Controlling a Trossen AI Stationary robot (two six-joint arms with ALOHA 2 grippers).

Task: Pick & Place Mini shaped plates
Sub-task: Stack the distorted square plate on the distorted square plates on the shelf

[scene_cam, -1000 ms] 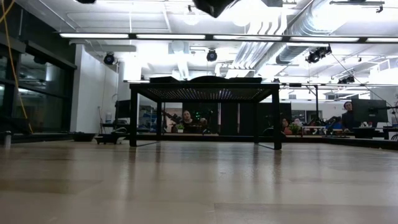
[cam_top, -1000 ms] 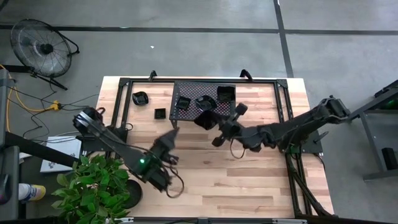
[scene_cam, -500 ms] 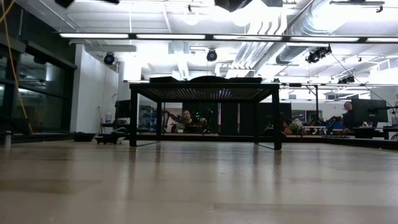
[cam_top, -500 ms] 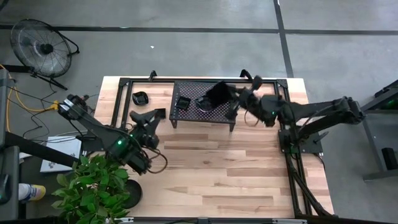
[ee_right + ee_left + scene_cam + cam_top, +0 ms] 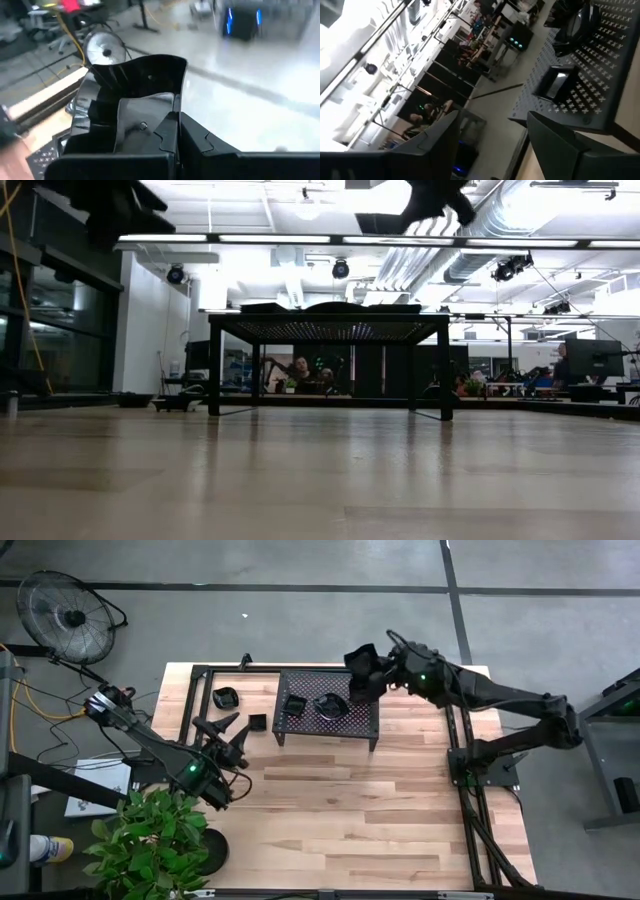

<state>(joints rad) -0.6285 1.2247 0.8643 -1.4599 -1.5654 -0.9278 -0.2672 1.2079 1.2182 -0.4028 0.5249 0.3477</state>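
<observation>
The right gripper (image 5: 362, 676), jaws clamped on a glossy black square mini plate (image 5: 131, 102) raised just beyond the black perforated mesh rack (image 5: 345, 718), risks dropping it if the thin-rim grip slips.

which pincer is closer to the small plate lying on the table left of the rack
Left. The left pincer hovers open just beside the small plate. The right pincer is across the rack at its far corner, shut on a square plate.

Wooden table (image 5: 400, 820) carries mesh rack (image 5: 300, 725) and four plates (image 5: 226, 697) (image 5: 258, 722)
</observation>
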